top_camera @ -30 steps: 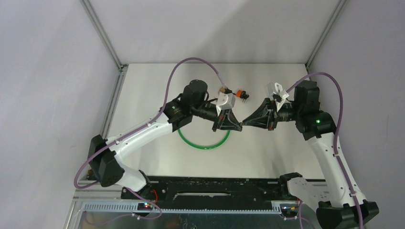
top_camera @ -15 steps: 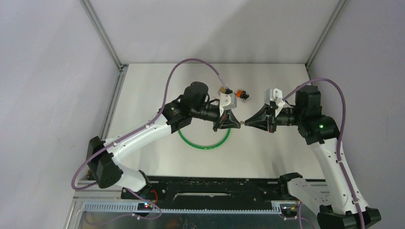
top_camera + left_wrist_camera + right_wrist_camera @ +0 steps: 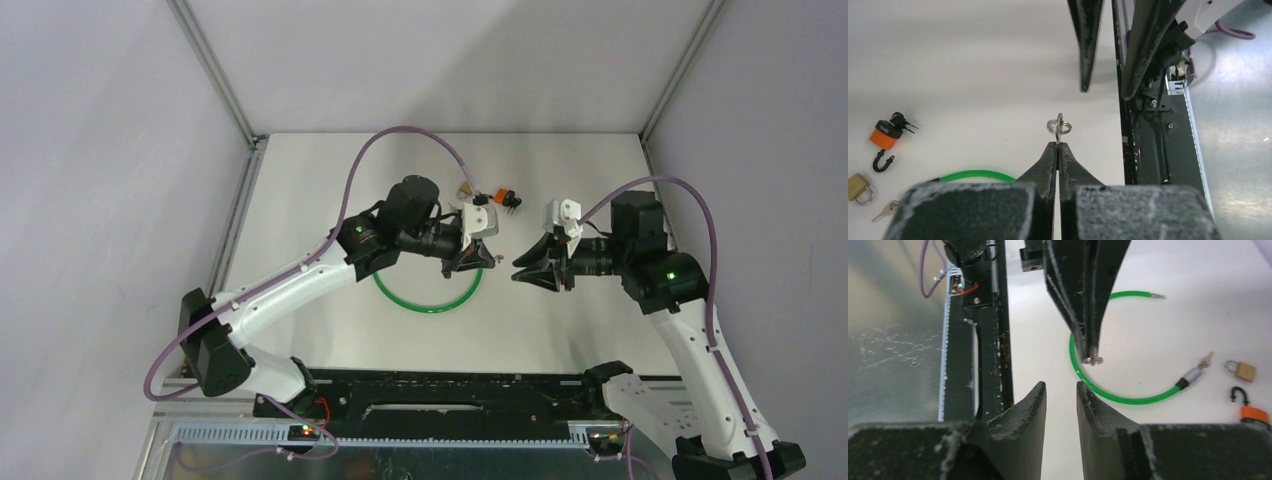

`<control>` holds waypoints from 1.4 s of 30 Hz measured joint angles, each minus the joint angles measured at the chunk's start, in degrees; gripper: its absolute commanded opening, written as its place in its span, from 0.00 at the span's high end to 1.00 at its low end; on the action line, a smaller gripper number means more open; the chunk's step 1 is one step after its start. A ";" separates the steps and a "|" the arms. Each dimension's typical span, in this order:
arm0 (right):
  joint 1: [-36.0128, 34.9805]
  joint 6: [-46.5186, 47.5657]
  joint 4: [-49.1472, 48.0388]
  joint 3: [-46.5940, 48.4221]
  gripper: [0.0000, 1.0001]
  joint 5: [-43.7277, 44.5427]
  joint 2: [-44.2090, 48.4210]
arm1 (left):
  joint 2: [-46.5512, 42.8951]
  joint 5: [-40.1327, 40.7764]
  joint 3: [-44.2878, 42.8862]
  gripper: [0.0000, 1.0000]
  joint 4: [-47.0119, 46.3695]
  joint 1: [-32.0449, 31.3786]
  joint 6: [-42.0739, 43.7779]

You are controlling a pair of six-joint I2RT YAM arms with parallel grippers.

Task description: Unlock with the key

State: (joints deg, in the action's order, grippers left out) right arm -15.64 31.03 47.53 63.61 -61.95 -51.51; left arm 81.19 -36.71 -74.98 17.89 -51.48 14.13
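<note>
My left gripper is shut on a small silver key with a ring and holds it above the table; the gripper also shows in the top view. My right gripper is open and empty. It faces the left gripper's tip across a small gap and shows in the top view. An orange padlock with an open shackle and black keys in it lies on the table; it also shows in the top view. A brass padlock lies nearby.
A green cable loop lies on the table under the left gripper. A loose key lies by the cable's metal end. The black base rail runs along the near edge. Frame posts stand at the back corners.
The two gripper tips were touching at the key. The right gripper has opened and drawn back to the right; the left gripper keeps the key and has pulled slightly left.
</note>
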 measured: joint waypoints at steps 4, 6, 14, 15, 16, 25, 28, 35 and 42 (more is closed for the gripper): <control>-0.33 -2.32 -2.69 -0.04 0.61 2.08 1.40 | -0.11 3.39 -0.98 1.00 3.85 -2.23 4.35; -0.74 -3.56 -4.13 -0.04 0.59 2.67 1.70 | -0.28 4.87 -1.01 1.00 5.42 -3.58 6.23; -2.62 -5.38 -6.21 -0.04 0.58 3.32 -0.50 | -0.31 8.63 -1.01 1.00 8.48 -6.29 10.29; -2.71 -5.53 -6.16 -0.04 0.58 3.32 -1.05 | -0.31 8.98 -1.03 1.00 8.66 -6.38 10.45; -2.86 -5.55 -6.12 -0.04 0.58 3.32 -1.55 | -0.31 9.35 -1.22 1.00 9.07 -6.43 10.56; -4.13 -5.57 -6.03 -0.04 0.66 3.26 -4.76 | -0.28 11.61 -3.23 1.00 9.73 -6.97 11.47; -4.31 -5.62 -6.08 -0.04 0.71 3.04 -5.79 | -0.24 12.15 -3.28 1.00 9.73 -7.10 11.58; -4.74 -5.97 -6.10 -0.04 0.87 2.62 -6.60 | 0.04 12.81 -3.28 1.00 9.75 -7.17 11.87; -4.87 -5.44 -5.68 -0.04 1.00 2.71 -6.64 | 0.31 13.16 -3.28 1.00 9.79 -7.26 11.85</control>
State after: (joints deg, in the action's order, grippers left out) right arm -20.51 25.58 41.85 63.57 -59.24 -58.15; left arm 81.49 -23.55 -78.26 27.68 -58.74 25.98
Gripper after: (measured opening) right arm 0.029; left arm 0.005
